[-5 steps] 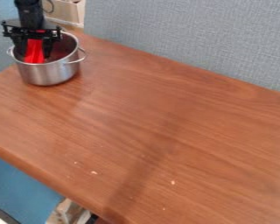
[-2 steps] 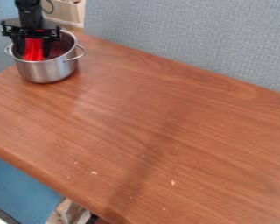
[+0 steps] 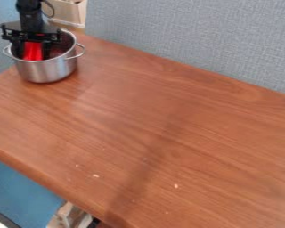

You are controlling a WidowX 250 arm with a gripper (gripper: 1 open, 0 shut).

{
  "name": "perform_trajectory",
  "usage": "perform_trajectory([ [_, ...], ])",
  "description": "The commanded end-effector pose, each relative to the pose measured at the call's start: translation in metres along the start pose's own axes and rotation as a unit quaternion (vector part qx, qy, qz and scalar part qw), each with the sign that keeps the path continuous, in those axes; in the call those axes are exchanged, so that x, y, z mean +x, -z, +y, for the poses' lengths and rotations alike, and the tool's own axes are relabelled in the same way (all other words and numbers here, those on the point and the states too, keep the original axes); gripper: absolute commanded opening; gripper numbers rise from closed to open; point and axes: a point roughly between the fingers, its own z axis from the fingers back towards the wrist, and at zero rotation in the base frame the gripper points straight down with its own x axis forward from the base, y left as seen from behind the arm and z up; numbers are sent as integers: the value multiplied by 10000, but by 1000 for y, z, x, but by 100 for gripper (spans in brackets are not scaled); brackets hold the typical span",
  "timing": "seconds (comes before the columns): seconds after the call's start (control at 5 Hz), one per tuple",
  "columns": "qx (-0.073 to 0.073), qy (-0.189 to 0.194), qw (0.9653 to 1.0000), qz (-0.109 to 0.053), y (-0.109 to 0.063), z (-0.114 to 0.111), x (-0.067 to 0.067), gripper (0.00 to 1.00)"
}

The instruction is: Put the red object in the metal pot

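The metal pot (image 3: 45, 71) stands at the far left back corner of the wooden table (image 3: 157, 125). My black gripper (image 3: 36, 46) hangs straight down over the pot's mouth, with its fingers dipping inside the rim. It is shut on the red object (image 3: 35, 55), which stands upright between the fingers, with its lower part inside the pot. Whether the red object touches the pot's bottom is hidden by the pot's wall.
A blue-grey wall (image 3: 192, 36) runs along the table's back edge. A beige fitting (image 3: 69, 11) sits on the wall behind the gripper. The table's front edge (image 3: 38, 183) runs diagonally at the lower left, and a pale stand (image 3: 69, 215) shows below it.
The pot and the gripper, still holding the red object, have shifted slightly to the left. The grip has not changed.
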Motion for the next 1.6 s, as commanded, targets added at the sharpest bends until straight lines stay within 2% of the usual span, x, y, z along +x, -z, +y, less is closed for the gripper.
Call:
perform_trajectory([
  [0.0,-5,-39,9996,263,14,0,-11,100],
  [1.4,14,-74,9989,457,19,1,-11,100],
])
